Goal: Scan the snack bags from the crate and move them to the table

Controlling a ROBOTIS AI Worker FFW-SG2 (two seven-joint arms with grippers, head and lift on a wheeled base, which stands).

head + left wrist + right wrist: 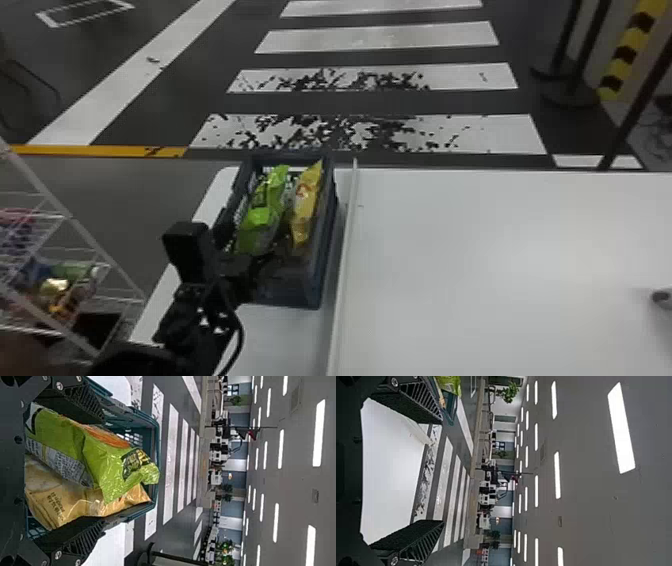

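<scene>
Over the near end of the blue-grey crate (pixel 325 270) is my left gripper (pixel 255 265). A green snack bag (pixel 260 220) and a yellow snack bag (pixel 306 200) lean side by side inside. In the left wrist view my left gripper (pixel 101 469) stands open, one finger on each side of the green bag (pixel 107 463) and the yellow bag (pixel 75 502); whether the fingers touch them, I cannot tell. My right gripper (pixel 441 471) is open with nothing between its fingers, facing over the white table (pixel 391 471), the crate's corner (pixel 451 407) beyond one finger.
A raised white strip (pixel 345 250) runs along the table (pixel 475 260) beside the crate. At the table's right edge is a small dark object (pixel 662 298). A wire rack (pixel 65 217) with packaged goods stands at the left. Barrier posts (pixel 572 90) stand on the floor beyond.
</scene>
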